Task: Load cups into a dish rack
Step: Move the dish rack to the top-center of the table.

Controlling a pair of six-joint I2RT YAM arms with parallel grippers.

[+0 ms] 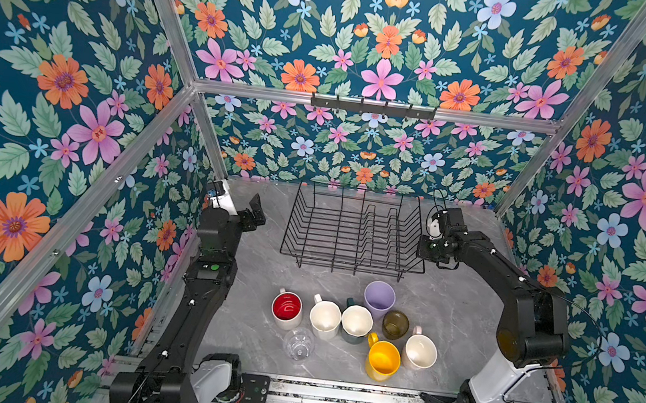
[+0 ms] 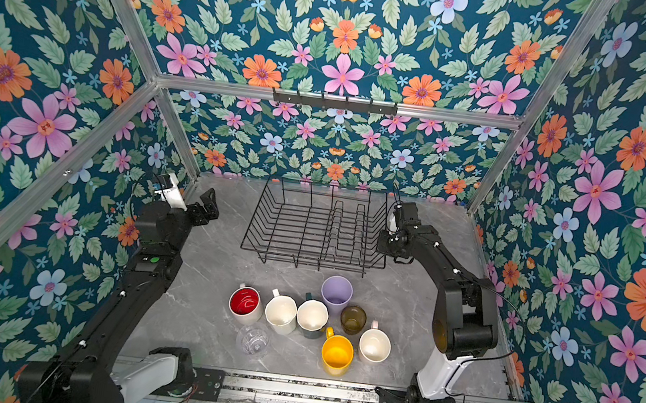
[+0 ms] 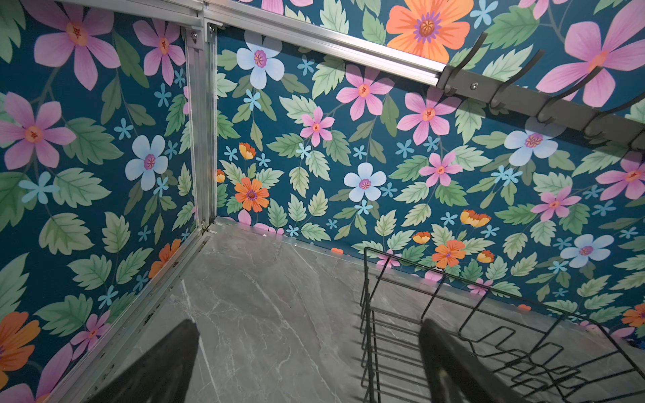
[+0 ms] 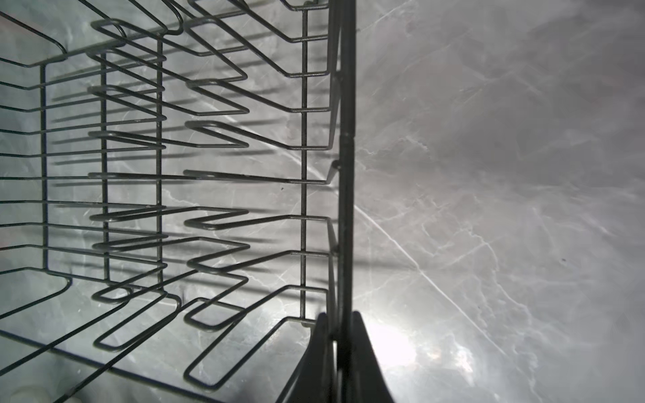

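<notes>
The black wire dish rack (image 1: 353,231) (image 2: 316,227) stands empty at the back of the table. My right gripper (image 1: 424,246) (image 4: 340,324) is shut on the rack's right rim wire (image 4: 345,139). Raised left of the rack, my left gripper (image 1: 254,214) (image 3: 309,349) is open and holds nothing. The cups stand upright in a cluster in front: red-inside mug (image 1: 287,307), white mug (image 1: 324,316), dark green mug (image 1: 356,323), lilac tumbler (image 1: 379,297), olive glass (image 1: 395,324), yellow mug (image 1: 382,359), pale pink mug (image 1: 419,350), clear glass (image 1: 298,344).
Flowered walls close in the grey marble table (image 1: 253,277) on three sides. A black hook rail (image 1: 372,107) hangs on the back wall above the rack. Both arm bases sit on the metal rail (image 1: 343,397) at the front edge.
</notes>
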